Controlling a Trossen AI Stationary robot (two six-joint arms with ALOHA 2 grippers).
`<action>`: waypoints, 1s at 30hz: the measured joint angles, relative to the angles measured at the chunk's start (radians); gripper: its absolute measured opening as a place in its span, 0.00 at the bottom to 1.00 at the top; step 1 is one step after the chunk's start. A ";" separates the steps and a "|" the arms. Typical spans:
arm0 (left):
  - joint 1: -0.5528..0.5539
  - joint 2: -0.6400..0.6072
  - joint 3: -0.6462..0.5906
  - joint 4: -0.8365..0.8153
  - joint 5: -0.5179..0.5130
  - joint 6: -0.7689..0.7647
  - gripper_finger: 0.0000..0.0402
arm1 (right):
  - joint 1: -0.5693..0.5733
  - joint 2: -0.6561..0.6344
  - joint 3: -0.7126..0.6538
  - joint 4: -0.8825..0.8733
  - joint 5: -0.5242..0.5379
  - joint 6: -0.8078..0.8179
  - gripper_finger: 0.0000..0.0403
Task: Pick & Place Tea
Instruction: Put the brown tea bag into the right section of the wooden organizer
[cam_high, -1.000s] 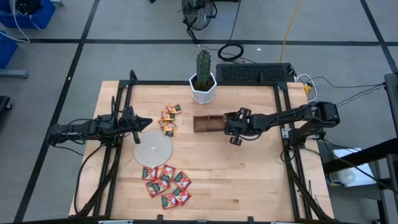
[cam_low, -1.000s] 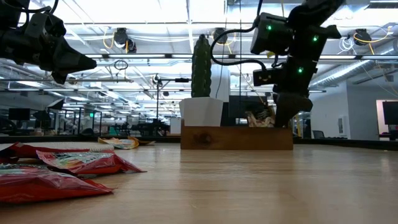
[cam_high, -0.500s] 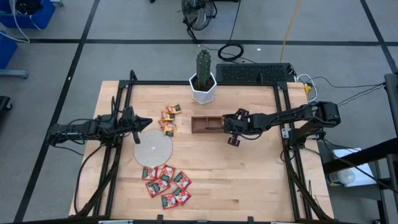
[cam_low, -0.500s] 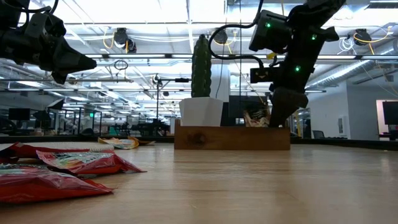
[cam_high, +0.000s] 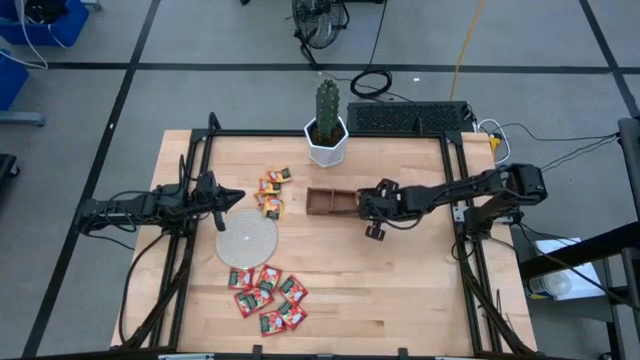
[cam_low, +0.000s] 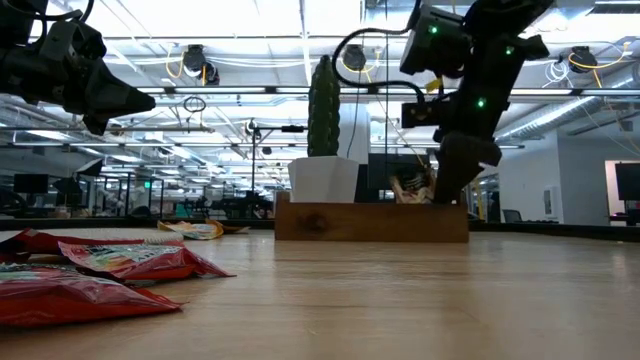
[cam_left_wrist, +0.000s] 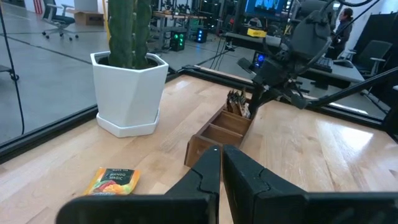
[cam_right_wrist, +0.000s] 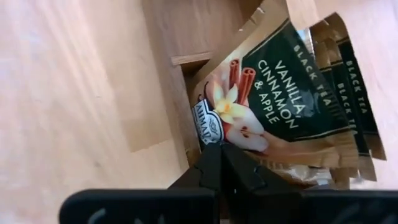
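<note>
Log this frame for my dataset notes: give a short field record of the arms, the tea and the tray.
left gripper: shut, empty, above the table's left side near the round disc
right gripper: shut, tip down at the tray's right end
tray: mid-table, in front of the potted cactus
vanilla sachets: standing in the tray's right end compartment
orange-yellow sachets: loose, left of tray
red sachets: clustered at front edge

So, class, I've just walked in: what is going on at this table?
The right pincer, shut, reaches into the end compartment of the wooden tray, where tan-and-dark-green tea sachets stand upright. The left pincer, also shut, waits above the round disc. Orange-yellow sachets and red sachets lie loose on the table, not yet sorted.
</note>
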 joint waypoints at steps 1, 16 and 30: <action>0.000 0.000 0.000 0.000 0.000 0.000 0.05 | 0.007 -0.006 0.002 0.000 -0.002 0.008 0.00; 0.000 0.000 0.000 0.000 0.000 0.000 0.05 | 0.066 -0.145 -0.029 0.047 0.191 0.037 0.00; 0.000 0.000 0.000 0.000 0.000 0.000 0.05 | 0.036 -0.016 -0.061 0.105 0.113 0.025 0.00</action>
